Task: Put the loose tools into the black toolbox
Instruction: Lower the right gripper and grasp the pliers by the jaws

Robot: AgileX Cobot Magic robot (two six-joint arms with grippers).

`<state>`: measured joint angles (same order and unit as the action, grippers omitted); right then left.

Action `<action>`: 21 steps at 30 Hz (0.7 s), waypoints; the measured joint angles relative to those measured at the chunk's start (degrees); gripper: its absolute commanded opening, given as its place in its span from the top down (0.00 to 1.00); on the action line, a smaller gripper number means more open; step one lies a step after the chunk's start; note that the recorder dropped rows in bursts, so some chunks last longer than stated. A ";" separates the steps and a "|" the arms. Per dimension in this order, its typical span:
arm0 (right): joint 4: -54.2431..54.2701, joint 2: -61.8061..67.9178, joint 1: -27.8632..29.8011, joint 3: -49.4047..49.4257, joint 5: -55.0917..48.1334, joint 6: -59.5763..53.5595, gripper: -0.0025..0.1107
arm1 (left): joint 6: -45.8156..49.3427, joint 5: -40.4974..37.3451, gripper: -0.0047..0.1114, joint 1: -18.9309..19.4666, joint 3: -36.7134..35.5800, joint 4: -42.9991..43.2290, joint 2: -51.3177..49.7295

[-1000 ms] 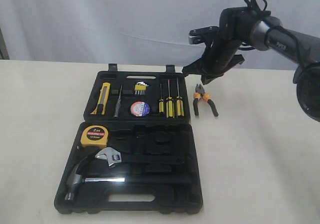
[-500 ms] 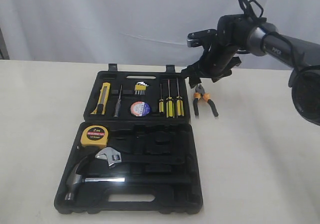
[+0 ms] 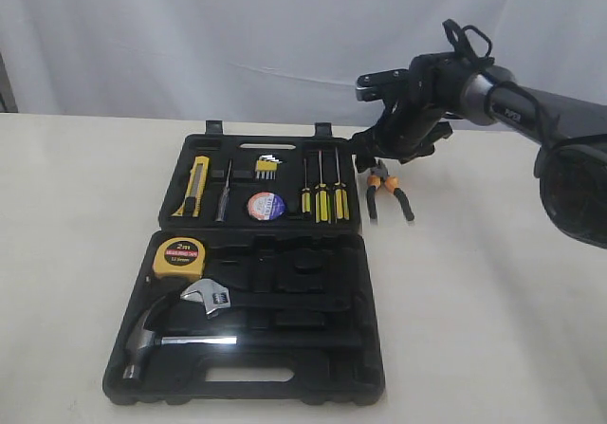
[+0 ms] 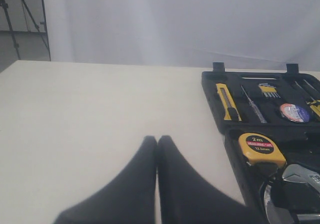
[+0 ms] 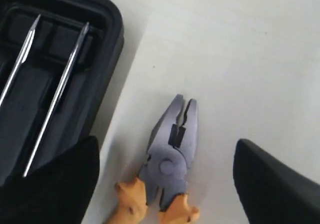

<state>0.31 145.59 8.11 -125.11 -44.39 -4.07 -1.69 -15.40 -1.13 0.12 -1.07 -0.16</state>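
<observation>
The orange-and-black-handled pliers lie on the table just right of the open black toolbox. My right gripper hovers open right above the pliers' steel head, one finger on each side, not touching. The utility knife, tape roll and yellow "2m" tape measure sit in toolbox recesses. My left gripper is shut and empty over bare table beside the toolbox; the exterior view does not show it.
Three screwdrivers, hex keys, a hammer and a wrench rest in the toolbox. The toolbox rim lies close beside the pliers. White curtain behind the table.
My right gripper has come down and slightly left, from above the toolbox's back corner to just over the pliers' head. Nothing else has moved.
</observation>
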 measured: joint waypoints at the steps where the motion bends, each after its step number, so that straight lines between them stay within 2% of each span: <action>1: 0.00 0.23 0.00 0.00 0.33 0.37 0.35 | 0.00 0.00 0.96 0.00 0.00 0.00 0.00; 15: 0.00 2.59 0.09 -0.25 2.06 2.17 0.36 | 0.00 0.00 0.96 0.00 0.00 0.00 0.00; 21: 1.13 2.59 1.02 -0.28 1.73 2.54 0.60 | 0.00 0.00 0.96 0.00 0.00 0.00 0.00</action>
<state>1.43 148.18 9.13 -125.39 -42.65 -1.53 -1.69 -15.40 -1.13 0.12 -1.07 -0.16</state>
